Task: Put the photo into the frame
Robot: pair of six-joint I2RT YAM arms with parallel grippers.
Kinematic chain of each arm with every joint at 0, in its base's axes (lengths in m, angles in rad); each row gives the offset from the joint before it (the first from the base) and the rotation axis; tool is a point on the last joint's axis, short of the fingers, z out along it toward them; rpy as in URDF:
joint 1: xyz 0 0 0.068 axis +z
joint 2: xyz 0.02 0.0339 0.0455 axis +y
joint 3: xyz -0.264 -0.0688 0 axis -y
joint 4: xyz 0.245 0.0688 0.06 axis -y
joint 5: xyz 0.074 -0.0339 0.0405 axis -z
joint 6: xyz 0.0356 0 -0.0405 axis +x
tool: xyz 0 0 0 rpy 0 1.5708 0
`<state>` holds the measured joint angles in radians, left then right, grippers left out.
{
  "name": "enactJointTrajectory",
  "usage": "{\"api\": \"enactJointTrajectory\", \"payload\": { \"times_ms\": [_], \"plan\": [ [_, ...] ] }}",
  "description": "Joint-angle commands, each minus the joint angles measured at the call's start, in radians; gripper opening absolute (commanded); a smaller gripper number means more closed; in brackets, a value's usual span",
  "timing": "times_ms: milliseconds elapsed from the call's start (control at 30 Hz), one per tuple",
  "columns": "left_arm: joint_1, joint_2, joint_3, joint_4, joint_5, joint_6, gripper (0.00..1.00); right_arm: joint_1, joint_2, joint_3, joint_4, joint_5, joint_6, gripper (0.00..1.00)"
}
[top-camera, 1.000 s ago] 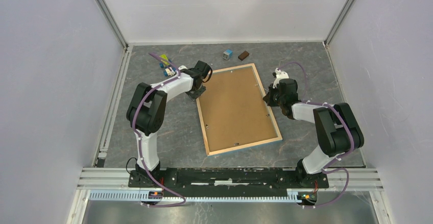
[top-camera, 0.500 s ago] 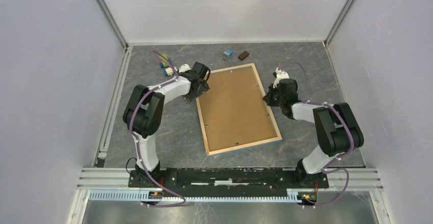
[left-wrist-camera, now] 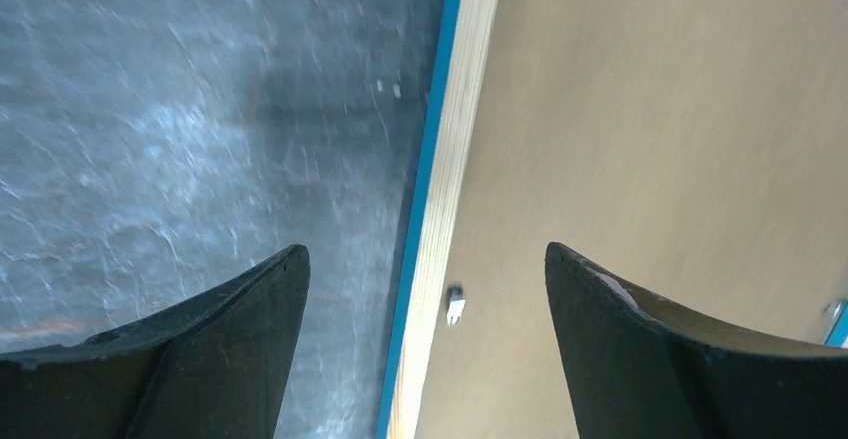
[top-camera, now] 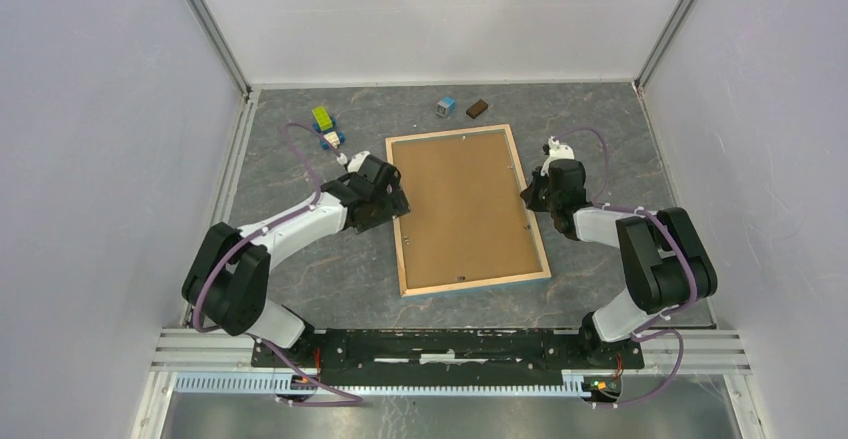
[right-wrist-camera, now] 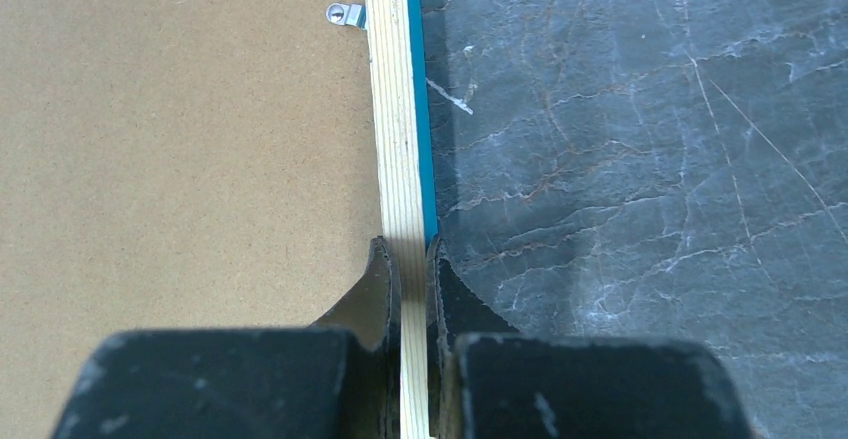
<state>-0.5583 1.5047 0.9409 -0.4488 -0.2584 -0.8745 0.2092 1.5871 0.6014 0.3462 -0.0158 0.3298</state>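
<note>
The frame (top-camera: 451,133) lies face down on the dark table, its light wood rim up and a thin blue edge showing. A brown backing board (top-camera: 462,209) fills it. The photo is hidden. My left gripper (top-camera: 392,202) hangs open over the left rail (left-wrist-camera: 470,79), one finger above the table and the other above the board, holding nothing (left-wrist-camera: 425,249). My right gripper (top-camera: 530,194) is shut on the frame's right rail (right-wrist-camera: 390,79), with the wood strip pinched between its fingers (right-wrist-camera: 407,249).
Small items lie at the back: a green block (top-camera: 322,117), a blue and yellow piece (top-camera: 329,139), a blue cube (top-camera: 446,106) and a brown block (top-camera: 477,109). Metal clips (right-wrist-camera: 345,14) sit on the board's edge. White walls enclose the table.
My left gripper has opened and slid from the frame's far left corner nearer along the left rail. The frame has swung squarer to the table. The right gripper keeps its grip.
</note>
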Motion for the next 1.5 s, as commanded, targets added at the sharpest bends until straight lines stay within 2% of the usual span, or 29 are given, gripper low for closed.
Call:
{"api": "enactJointTrajectory", "payload": {
  "times_ms": [0,67,267,367,567,767,800,867,900,1033,1100,1267,1467],
  "plan": [
    [-0.039,-0.028,-0.050,0.036,0.104,0.080,0.90,-0.010,-0.002,-0.028,-0.063,0.076,0.059,0.00],
    [-0.059,-0.015,-0.045,0.032,0.091,0.094,0.87,-0.009,0.006,-0.026,-0.062,0.068,0.059,0.00],
    [-0.107,0.047,-0.019,0.033,0.064,0.073,0.67,-0.010,0.023,-0.015,-0.059,0.042,0.057,0.00],
    [-0.112,0.063,-0.014,0.013,0.041,0.042,0.62,-0.009,0.024,-0.011,-0.064,0.043,0.054,0.00],
    [-0.114,0.128,0.015,-0.061,0.020,-0.036,0.62,-0.011,0.028,-0.006,-0.069,0.041,0.049,0.00],
    [-0.129,0.136,0.007,-0.074,-0.005,-0.058,0.53,-0.011,0.026,-0.009,-0.070,0.036,0.051,0.00],
    [-0.129,0.143,0.008,-0.085,-0.012,-0.064,0.50,-0.011,0.025,-0.009,-0.069,0.034,0.052,0.00],
    [-0.129,0.150,0.006,-0.113,-0.026,-0.093,0.33,-0.013,0.025,-0.009,-0.070,0.033,0.050,0.00],
    [-0.129,0.150,0.001,-0.117,-0.022,-0.100,0.31,-0.014,0.026,-0.008,-0.069,0.035,0.050,0.00],
    [-0.129,0.148,-0.006,-0.129,-0.009,-0.136,0.28,-0.015,0.035,-0.001,-0.071,0.029,0.051,0.00],
    [-0.129,0.148,-0.013,-0.131,-0.007,-0.155,0.22,-0.016,0.041,0.000,-0.071,0.025,0.050,0.00],
    [-0.129,0.140,-0.019,-0.142,-0.025,-0.176,0.14,-0.015,0.048,0.003,-0.066,0.019,0.054,0.00],
    [-0.130,0.142,0.001,-0.148,-0.009,-0.118,0.13,-0.019,0.048,0.000,-0.068,0.019,0.054,0.00]
  ]
}}
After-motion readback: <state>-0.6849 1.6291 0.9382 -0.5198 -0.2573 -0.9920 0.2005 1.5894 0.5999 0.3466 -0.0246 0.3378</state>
